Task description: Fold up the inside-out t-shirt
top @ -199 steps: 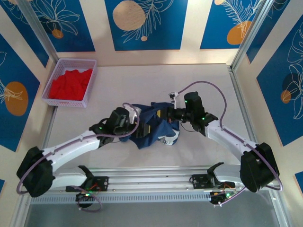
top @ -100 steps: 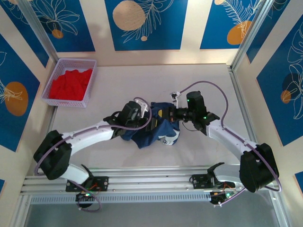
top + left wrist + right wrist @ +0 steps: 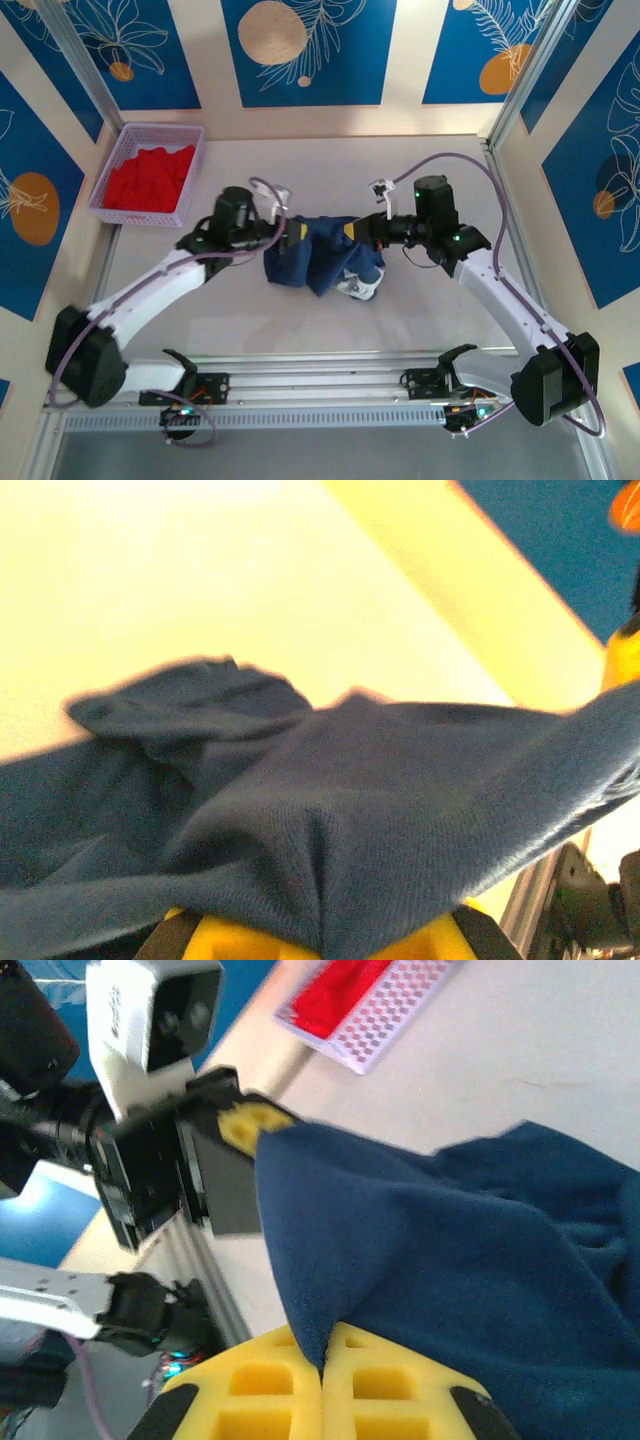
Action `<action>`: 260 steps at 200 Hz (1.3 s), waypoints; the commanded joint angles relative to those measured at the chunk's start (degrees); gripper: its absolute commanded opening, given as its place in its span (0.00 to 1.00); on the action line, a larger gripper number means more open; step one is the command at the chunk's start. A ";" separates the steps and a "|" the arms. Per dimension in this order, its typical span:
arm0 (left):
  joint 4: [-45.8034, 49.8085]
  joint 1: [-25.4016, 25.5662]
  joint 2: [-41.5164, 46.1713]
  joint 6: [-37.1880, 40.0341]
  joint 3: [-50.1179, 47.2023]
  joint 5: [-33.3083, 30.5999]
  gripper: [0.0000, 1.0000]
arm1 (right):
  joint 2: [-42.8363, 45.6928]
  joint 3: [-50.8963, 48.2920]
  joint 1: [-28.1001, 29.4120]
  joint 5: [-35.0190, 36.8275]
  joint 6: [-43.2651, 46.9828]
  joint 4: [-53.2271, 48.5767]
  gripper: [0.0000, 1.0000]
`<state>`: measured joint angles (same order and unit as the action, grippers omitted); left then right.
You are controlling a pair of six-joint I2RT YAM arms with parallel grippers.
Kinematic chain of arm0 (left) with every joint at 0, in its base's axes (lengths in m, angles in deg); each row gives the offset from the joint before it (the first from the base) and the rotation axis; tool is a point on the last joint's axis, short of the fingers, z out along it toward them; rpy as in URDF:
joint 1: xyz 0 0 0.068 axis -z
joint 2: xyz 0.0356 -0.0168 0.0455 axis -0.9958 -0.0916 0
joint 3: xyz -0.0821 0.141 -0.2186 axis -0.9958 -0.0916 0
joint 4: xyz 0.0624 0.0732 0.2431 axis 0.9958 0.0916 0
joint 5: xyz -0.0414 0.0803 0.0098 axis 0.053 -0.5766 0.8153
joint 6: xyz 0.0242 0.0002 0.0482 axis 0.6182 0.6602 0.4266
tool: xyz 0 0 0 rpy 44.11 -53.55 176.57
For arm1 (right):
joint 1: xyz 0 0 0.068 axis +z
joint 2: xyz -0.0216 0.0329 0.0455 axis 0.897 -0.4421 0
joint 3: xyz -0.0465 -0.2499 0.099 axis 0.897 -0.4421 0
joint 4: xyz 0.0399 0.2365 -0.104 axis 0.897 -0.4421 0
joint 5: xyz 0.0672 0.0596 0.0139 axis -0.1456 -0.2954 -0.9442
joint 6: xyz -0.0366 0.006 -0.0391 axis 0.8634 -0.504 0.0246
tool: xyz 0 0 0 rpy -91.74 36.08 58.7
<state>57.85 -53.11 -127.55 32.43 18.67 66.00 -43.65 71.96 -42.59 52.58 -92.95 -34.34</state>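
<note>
**Top view.** The inside-out t-shirt [image 3: 318, 258] is at the middle of the worktop [image 3: 430, 310], well apart from every edge. Its upper edge is drawn into a band between my two grippers. This makes the long axis run left to right, roughly parallel to the near edge. The rest of the navy cloth hangs and bunches below the band toward the near edge. A small pale patch [image 3: 356, 288] shows at the lower right of the bunch.

**Grips.** My left gripper [image 3: 296, 236] is closed on the left end of the band, and my right gripper [image 3: 351, 230] is closed on the right end. The two point toward each other.

**Left wrist view.** The cloth drapes over my yellow pads and stretches away to the right. A loose fold lies on the worktop to the left.

**Right wrist view.** My yellow pads [image 3: 270, 1405] are pressed together with a fold of the shirt pinched in the seam between them.

**Container.** A pale lilac perforated basket [image 3: 148, 216] sits in the far left corner of the worktop. It holds a bright red garment [image 3: 150, 177], crumpled and filling most of the floor.
</note>
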 commanded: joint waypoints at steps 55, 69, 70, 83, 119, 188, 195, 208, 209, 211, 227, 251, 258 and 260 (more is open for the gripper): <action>20.31 -1.08 0.53 2.04 7.23 -24.74 0.52 | -4.52 1.91 3.17 -9.39 -12.09 9.27 0.00; 20.67 -0.64 2.97 2.57 5.40 -25.64 0.60 | -6.44 1.95 3.18 -8.38 -14.24 9.54 0.00; 20.58 -0.63 3.20 2.53 5.15 -25.52 0.61 | -6.55 1.95 3.18 -8.23 -14.33 9.56 0.00; 18.20 -0.11 6.74 3.12 1.66 -20.64 0.62 | -7.85 2.02 3.17 -7.38 -15.01 9.56 0.00; 7.01 2.37 10.15 1.29 -5.01 0.11 0.64 | -9.65 2.39 3.18 -7.33 -14.86 9.38 0.00; 0.01 8.35 -2.44 3.26 1.12 4.69 0.64 | -8.74 1.74 2.99 -6.80 -14.26 8.39 0.00; -0.16 8.34 -3.39 3.36 1.41 4.21 0.63 | -8.46 1.69 2.92 -6.67 -14.20 8.22 0.00; -0.79 8.35 -4.93 3.16 1.71 3.17 0.59 | -7.88 1.43 2.76 -6.49 -14.07 8.08 0.00; -0.78 8.35 -5.01 3.14 1.77 2.99 0.58 | -7.89 1.43 2.75 -6.54 -14.07 8.04 0.00; -0.89 8.35 -5.18 3.05 1.85 2.71 0.57 | -7.78 1.36 2.74 -6.50 -14.00 8.00 0.00; -1.44 8.21 -6.29 2.58 2.21 1.05 0.39 | -7.26 1.17 2.41 -6.42 -13.34 7.11 0.00; -2.37 7.09 -5.25 1.76 1.65 1.92 0.10 | -5.61 2.27 1.51 -4.18 -9.13 1.48 0.00; -3.12 6.72 -4.30 1.42 1.30 3.96 0.03 | -4.94 3.43 1.51 -1.84 -6.33 -1.84 0.01; -3.43 6.56 -3.99 1.28 1.12 4.71 0.02 | -4.76 3.73 1.55 -0.80 -5.56 -3.01 0.01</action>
<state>57.94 -45.28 -133.60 34.07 19.04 67.49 -51.58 72.62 -40.50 47.33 -105.21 -28.37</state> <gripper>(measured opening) 0.119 0.061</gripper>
